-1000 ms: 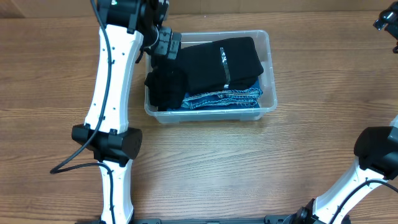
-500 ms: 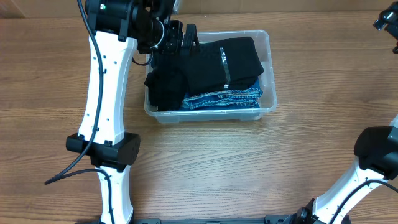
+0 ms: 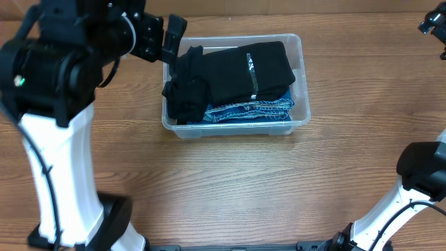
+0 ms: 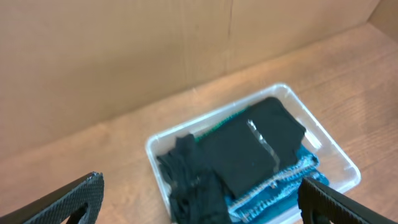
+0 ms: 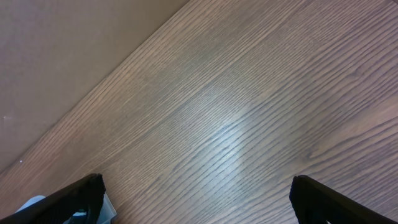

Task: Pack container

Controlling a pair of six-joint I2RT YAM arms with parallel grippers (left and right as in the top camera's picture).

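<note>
Though clear, container full of clothes

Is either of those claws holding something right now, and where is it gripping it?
Nothing is held. The left claw hangs open above the container of clothes; the right claw is open over the wooden table.

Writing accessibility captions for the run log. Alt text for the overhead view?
A clear container on a wooden table holds folded black clothing stacked over blue denim. The left gripper hangs open near its upper-left corner, holding nothing.
</note>
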